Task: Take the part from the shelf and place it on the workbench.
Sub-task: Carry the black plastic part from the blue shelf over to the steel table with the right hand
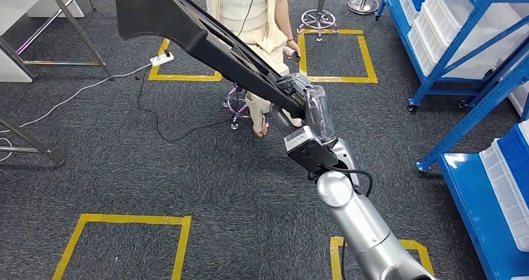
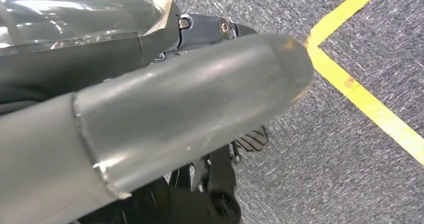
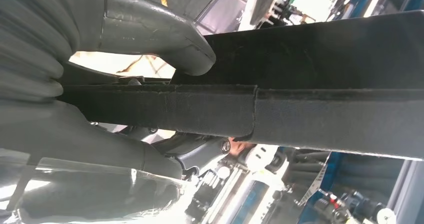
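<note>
Keep the right hand (image 1: 305, 108) clamped on the long black part (image 1: 187, 24); carry it level, clear of the seated person (image 1: 249, 12). Left hand (image 2: 150, 129): open and empty.

Head view evenly lit, sharp, soft shadows on carpet (image 1: 187, 168). Left wrist view: glare on plastic film (image 2: 75, 14) upper left, thumb (image 2: 175, 114) blurred. Right wrist view: background overexposed, foreground dark.

The part (image 1: 187, 24) is seen as matt black plastic with a fine grained texture. The right hand (image 1: 310, 108) is covered in glossy clear film. The floor (image 1: 156, 168) is laid with rough grey carpet.
</note>
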